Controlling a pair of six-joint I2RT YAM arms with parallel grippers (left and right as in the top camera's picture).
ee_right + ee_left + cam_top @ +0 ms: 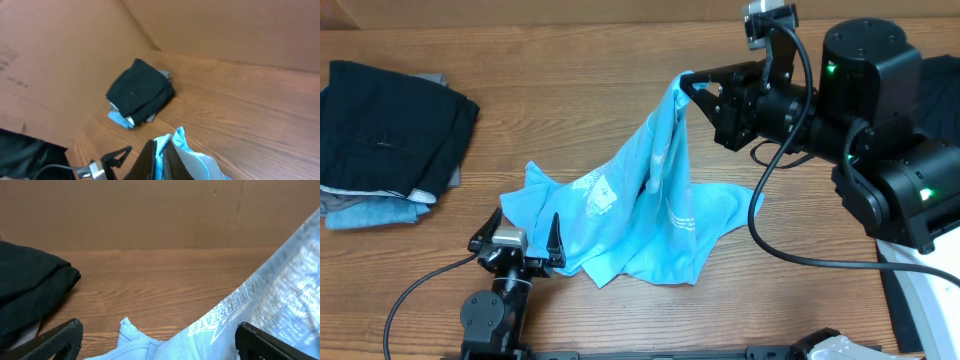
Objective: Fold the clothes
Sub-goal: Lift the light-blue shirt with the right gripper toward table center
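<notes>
Nearest, the left gripper (524, 226) stood wide open with nothing in it, its fingers (59, 339) pointing at the near left edge of the T-shirt (650, 210). The light blue shirt lay crumpled on the table (570, 60) around the middle, white lettering showing, with one part drawn up like a tent toward the far right. There the right gripper (688, 85) was closed tight on a pinch of the fabric, holding it above the table. At the far left sat a pile (390, 130) of folded dark garments, well apart from the shirt.
</notes>
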